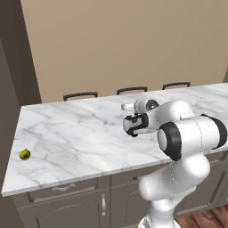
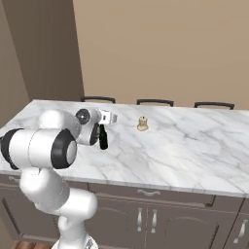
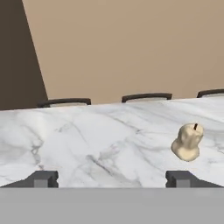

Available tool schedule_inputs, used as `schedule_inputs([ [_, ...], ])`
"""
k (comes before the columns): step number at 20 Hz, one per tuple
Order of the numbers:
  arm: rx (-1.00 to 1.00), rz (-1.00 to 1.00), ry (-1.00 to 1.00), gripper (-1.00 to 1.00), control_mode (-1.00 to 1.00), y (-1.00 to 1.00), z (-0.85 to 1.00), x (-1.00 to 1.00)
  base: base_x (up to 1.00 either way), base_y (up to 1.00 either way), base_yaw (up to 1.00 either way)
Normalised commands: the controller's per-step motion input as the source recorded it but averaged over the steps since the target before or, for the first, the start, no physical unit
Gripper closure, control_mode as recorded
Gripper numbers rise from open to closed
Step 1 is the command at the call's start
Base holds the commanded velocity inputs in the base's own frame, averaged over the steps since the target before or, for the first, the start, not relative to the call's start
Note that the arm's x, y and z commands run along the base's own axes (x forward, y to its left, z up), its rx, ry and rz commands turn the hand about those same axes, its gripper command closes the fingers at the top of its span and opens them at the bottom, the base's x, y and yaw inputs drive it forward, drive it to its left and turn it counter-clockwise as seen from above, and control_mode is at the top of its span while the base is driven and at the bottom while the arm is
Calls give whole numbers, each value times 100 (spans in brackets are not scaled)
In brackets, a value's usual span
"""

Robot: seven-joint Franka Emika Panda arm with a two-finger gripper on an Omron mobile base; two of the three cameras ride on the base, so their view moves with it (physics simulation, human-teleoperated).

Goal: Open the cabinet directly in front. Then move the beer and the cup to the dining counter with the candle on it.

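The dining counter (image 1: 67, 133) (image 2: 194, 146) (image 3: 87, 140) is a long white marble slab with grey veins, stretching across in front of me. The beige candle (image 2: 142, 124) (image 3: 188, 142) stands on it toward the far edge. My gripper (image 1: 133, 126) (image 2: 103, 138) (image 3: 113, 179) hovers low over the slab, short of the candle and to its left. It is open, its fingertips (image 3: 43, 179) wide apart with nothing between them. The beer stands on the counter beside my gripper; the cup and the cabinet are out of view.
A small yellow-green fruit (image 1: 24, 154) lies near the counter's left end. Three dark chair backs (image 1: 80, 95) (image 2: 154, 102) line the far side against a tan wall. Dark drawer fronts (image 2: 146, 194) run below the slab. A tall dark panel (image 2: 48, 48) rises at the left.
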Motion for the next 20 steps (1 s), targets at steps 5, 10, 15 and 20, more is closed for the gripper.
schedule_inputs([
  [5, 5, 0, 49, -100, -100, -13, 100, -98, 0, 0, 0],
  [10, 10, 0, 51, -100, -100, -24, 100, -100, 0, 0, 0],
  [15, 5, 0, 33, -100, -100, -21, 76, -100, 0, 0, 0],
  [20, 0, 1, -25, -100, -100, -5, 36, -100, 0, 0, 0],
])
